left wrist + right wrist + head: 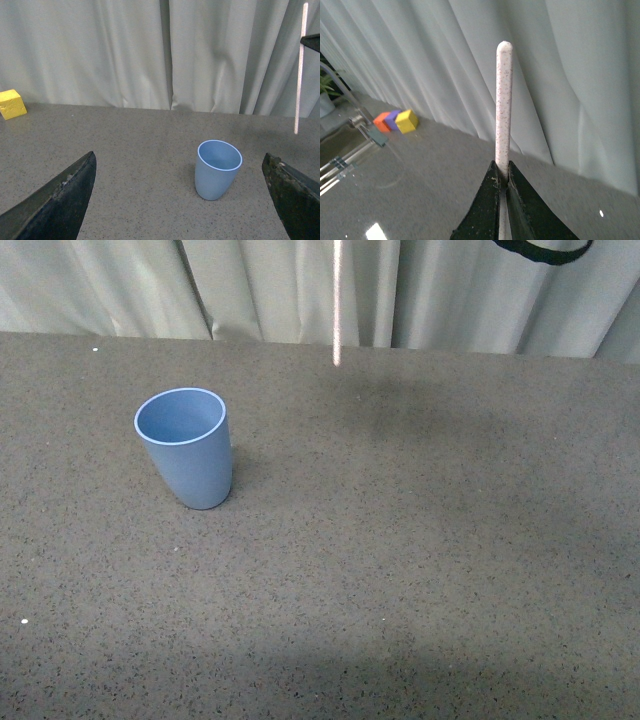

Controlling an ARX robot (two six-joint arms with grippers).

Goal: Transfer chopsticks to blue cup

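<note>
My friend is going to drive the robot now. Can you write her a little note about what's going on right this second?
The right gripper is shut on the chopstick and holds it upright in the air, with its lower end above the table.
The left gripper is open and holds nothing. It faces the blue cup.
The blue cup stands upright on the table, empty. In the front view it is to the left of the hanging chopstick.
Done: the chopstick is picked up and lifted.
Left to do: carry it over the cup's mouth, lower it in and let go.
</note>
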